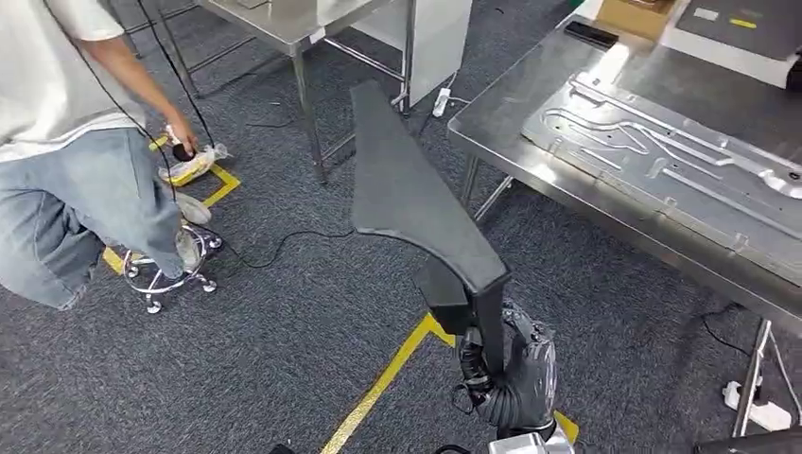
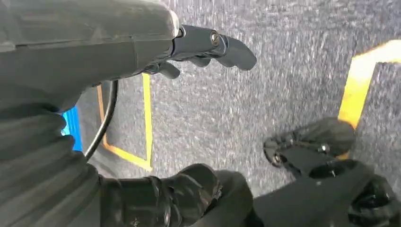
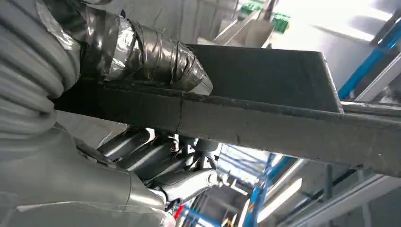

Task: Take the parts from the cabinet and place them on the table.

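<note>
My right hand (image 1: 511, 378) grips the lower end of a long flat black part (image 1: 407, 189), low in the head view. The part rises tilted over the carpet, its narrow tip pointing away from me. In the right wrist view the tape-wrapped thumb (image 3: 156, 52) presses on one face of the black part (image 3: 283, 125) and the darker fingers (image 3: 161, 156) wrap the other side. My left hand (image 2: 198, 47) hangs over the grey carpet with its fingers apart and nothing in it. The steel table (image 1: 515, 99) stands ahead on the right.
A large machined metal plate (image 1: 662, 161) covers much of the steel table. A person (image 1: 76, 142) sits at the left on a wheeled stool (image 1: 170, 274) beside a cable. Another metal table (image 1: 284, 24) stands at the back. Yellow tape lines (image 1: 388, 374) mark the carpet.
</note>
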You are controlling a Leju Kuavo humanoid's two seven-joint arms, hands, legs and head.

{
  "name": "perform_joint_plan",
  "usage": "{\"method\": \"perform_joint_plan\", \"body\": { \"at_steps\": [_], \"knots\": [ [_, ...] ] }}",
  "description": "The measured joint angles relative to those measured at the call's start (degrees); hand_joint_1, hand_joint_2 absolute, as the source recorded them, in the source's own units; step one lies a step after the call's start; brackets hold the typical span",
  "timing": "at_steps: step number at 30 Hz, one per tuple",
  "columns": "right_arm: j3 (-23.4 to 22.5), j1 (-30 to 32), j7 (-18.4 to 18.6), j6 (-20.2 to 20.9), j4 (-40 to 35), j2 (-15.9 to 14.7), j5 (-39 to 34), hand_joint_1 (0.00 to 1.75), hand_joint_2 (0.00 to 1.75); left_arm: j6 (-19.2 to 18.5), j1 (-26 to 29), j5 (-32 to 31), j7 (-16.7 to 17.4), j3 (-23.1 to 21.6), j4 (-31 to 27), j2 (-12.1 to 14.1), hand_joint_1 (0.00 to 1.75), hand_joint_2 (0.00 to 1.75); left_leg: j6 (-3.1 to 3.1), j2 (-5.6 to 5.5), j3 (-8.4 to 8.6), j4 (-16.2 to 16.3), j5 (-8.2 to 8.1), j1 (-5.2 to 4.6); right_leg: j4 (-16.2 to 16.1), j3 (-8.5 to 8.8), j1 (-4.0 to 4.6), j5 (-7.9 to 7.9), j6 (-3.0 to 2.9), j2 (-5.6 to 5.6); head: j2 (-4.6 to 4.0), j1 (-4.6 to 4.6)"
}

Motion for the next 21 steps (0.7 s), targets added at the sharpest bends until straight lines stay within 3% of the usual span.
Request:
{"method": "perform_joint_plan", "body": {
  "at_steps": [1, 2, 3, 4, 7, 8, 9, 10, 11, 12, 13, 14, 15, 16, 17, 18, 19, 21],
  "knots": [
    [0.00, -0.05, 0.04, 0.17, 0.00, 0.00, -0.04, 1.69, 1.75, 0.00, 0.00, 0.06, -0.11, 0.09, 0.00, -0.02, 0.00, 1.75, -0.19, 0.57, 0.28, 0.03, -0.22, 0.01, -4.74, 2.61, -0.04, 2.52, -0.07, -0.51, 0.00, 0.00],
    [0.00, -0.11, 0.13, 0.26, -0.02, 0.00, -0.15, 1.69, 1.75, 0.00, 0.01, 0.11, -0.22, 0.20, 0.00, -0.04, 0.00, 1.75, -0.40, 1.05, 0.67, 0.05, -0.47, 0.01, -10.11, 5.62, 0.02, 4.83, -0.30, -1.73, 0.00, -0.02],
    [0.00, -0.26, 0.20, 0.30, 0.00, 0.00, -0.17, 1.69, 1.75, 0.07, 0.13, 0.20, -0.35, 0.28, 0.00, -0.07, 0.00, 1.75, -0.73, 1.48, 0.92, 0.05, -0.72, -0.18, -13.36, 7.47, 0.61, 4.26, -0.63, -5.17, 0.00, 0.02],
    [0.02, -0.51, 0.28, 0.41, 0.09, 0.00, -0.22, 1.69, 1.75, 0.13, 0.17, 0.48, -0.61, 0.44, 0.00, -0.09, 0.00, 1.75, -1.14, 1.94, 0.95, 0.26, -0.97, -0.55, -13.81, 7.35, 1.15, 4.34, -1.13, -4.97, 0.00, -0.08],
    [0.00, -0.71, 0.35, 1.20, 0.26, 0.00, -0.50, 1.69, 1.75, 0.31, 0.20, 0.90, -1.14, 1.07, 0.00, -0.11, 0.00, 1.75, -1.84, 3.78, 1.69, -0.26, -1.21, -0.65, -13.74, 7.08, 1.33, 4.19, -1.71, -2.99, 0.00, -0.07],
    [0.00, -0.95, 0.37, 1.42, 0.28, 0.02, -0.55, 1.69, 1.75, 0.39, 0.22, 1.05, -1.44, 1.31, -0.02, -0.13, 0.00, 1.75, -2.28, 4.18, 1.54, -0.10, -1.81, -0.59, -14.38, 7.54, 0.66, 4.54, -2.27, -2.25, 0.00, -0.06],
    [0.09, -1.15, 0.37, 1.70, 0.44, 0.02, -0.57, 1.69, 1.75, 0.46, 0.24, 1.18, -1.68, 1.51, -0.02, -0.13, 0.00, 1.75, -2.47, 1.38, 1.46, 1.28, -2.84, -0.20, -14.56, 7.69, 0.60, 4.59, -2.54, -1.74, 0.00, -0.13],
    [0.15, -1.64, 0.39, 2.08, 0.63, 0.07, -0.81, 1.69, 1.75, 0.52, 0.44, 1.29, -2.01, 1.81, -0.02, -0.13, 0.00, 1.75, -2.51, -0.96, -0.13, 4.79, -5.00, -0.10, -14.53, 7.66, 0.52, 4.64, -2.91, -1.25, 0.00, -0.35],
    [0.17, -2.02, 0.44, 2.42, 0.85, 0.09, -1.11, 1.69, 1.75, 0.61, 0.75, 1.61, -2.14, 2.14, -0.02, -0.13, 0.00, 1.75, -2.57, -2.11, -2.50, 9.66, -7.31, -0.09, -14.52, 7.62, 0.52, 4.64, -3.04, -0.51, 0.00, -0.37],
    [0.18, -2.23, 0.50, 2.75, 1.13, 0.07, -1.37, 1.69, 1.75, 0.74, 0.80, 1.88, -2.58, 2.49, -0.02, -0.15, 0.00, 1.75, -2.67, -2.54, -5.16, 14.80, -9.27, -0.10, -14.49, 7.62, 0.62, 4.60, -3.11, 0.21, 0.00, -0.39],
    [0.20, -2.37, 0.52, 3.21, 1.47, 0.07, -1.57, 1.69, 1.75, 0.90, 0.81, 2.14, -2.91, 2.86, -0.02, -0.15, 0.00, 1.75, -2.71, -2.57, -6.88, 17.89, -9.81, -0.11, -14.38, 7.63, 0.68, 4.59, -3.11, 0.93, 0.00, -0.39],
    [0.20, -2.59, 0.55, 3.56, 1.79, 0.07, -1.71, 1.69, 1.75, 1.05, 0.86, 2.45, -3.24, 3.13, -0.02, -0.15, 0.00, 1.75, -2.65, -2.57, -7.42, 18.31, -8.90, -0.11, -14.25, 7.65, 0.71, 4.55, -3.18, 1.68, 0.00, -0.39],
    [0.20, -2.92, 0.55, 3.89, 2.17, 0.07, -1.88, 1.69, 1.75, 1.22, 0.97, 2.62, -3.50, 3.51, -0.02, -0.15, 0.00, 1.75, -2.55, -2.60, -6.81, 16.20, -6.77, -0.10, -14.07, 7.67, 0.71, 4.49, -3.19, 2.51, 0.00, -0.39],
    [0.26, -3.35, 0.52, 4.44, 2.58, 0.09, -2.16, 1.69, 1.75, 1.40, 1.14, 3.02, -3.96, 4.04, -0.02, -0.15, 0.00, 1.75, -2.40, -2.79, -5.11, 11.79, -3.72, -0.09, -13.90, 7.75, 0.68, 4.41, -3.11, 3.48, 0.00, -0.39],
    [0.35, -3.74, 0.50, 4.76, 2.91, 0.11, -2.45, 1.69, 1.75, 1.55, 1.43, 3.15, -4.39, 4.46, -0.02, -0.15, 0.00, 1.75, -2.19, -3.82, -2.83, 6.03, -0.47, -0.03, -13.70, 7.83, 0.65, 4.26, -2.89, 4.40, 0.00, -0.42],
    [0.39, -4.11, 0.46, 5.01, 3.24, 0.24, -2.73, 1.69, 1.75, 1.62, 1.99, 3.43, -4.61, 4.81, 0.00, -0.15, 0.00, 1.75, -1.86, -4.82, -1.79, 2.59, 0.49, 0.00, -13.48, 7.59, 0.61, 4.09, -2.79, 4.53, 0.00, -0.37],
    [0.39, -4.53, 0.41, 5.22, 3.67, 0.37, -2.86, 1.69, 1.75, 1.75, 2.26, 3.69, -4.98, 5.25, 0.02, -0.15, 0.00, 1.75, -1.86, -5.09, -1.70, 1.56, 0.10, -0.07, -12.85, 7.14, 0.97, 4.04, -2.45, 5.28, 0.00, -0.44],
    [0.39, -4.91, 0.42, 5.20, 4.15, 0.55, -2.99, 1.69, 1.75, 2.38, 2.12, 4.26, -5.29, 6.03, 0.00, -0.26, 0.00, 1.75, -1.47, -5.09, -1.91, 1.93, 0.24, -0.25, -13.23, 6.75, 0.68, 4.35, -1.74, 5.55, 0.00, -0.39]
  ]
}}
